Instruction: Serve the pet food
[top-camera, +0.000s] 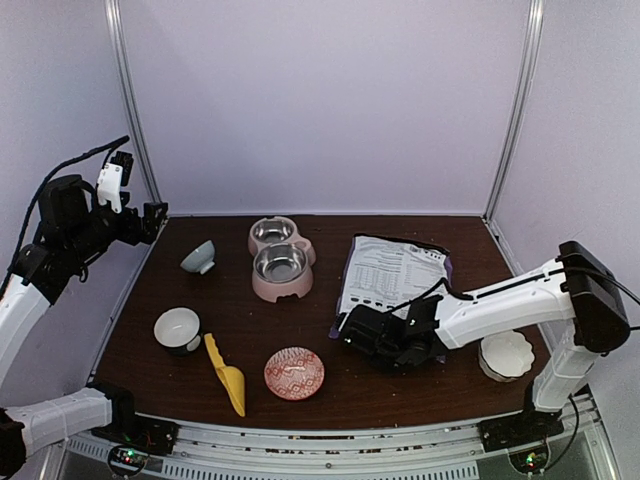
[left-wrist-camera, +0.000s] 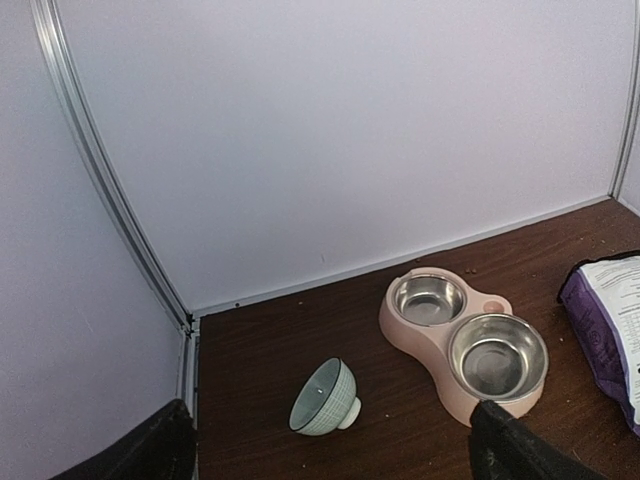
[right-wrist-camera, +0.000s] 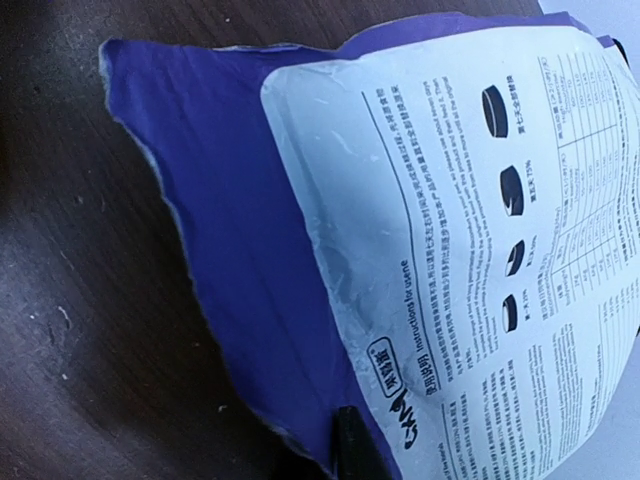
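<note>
Our right gripper (top-camera: 347, 328) pinches the near edge of the pet food bag (top-camera: 395, 272), which lies white side up on the table's (top-camera: 245, 318) right. Our left gripper (top-camera: 152, 215) hangs wide open over the far left edge.

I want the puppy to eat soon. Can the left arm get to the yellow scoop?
Probably yes. The yellow scoop lies uncovered on that side, nothing above it, and the left tool hangs open.
</note>
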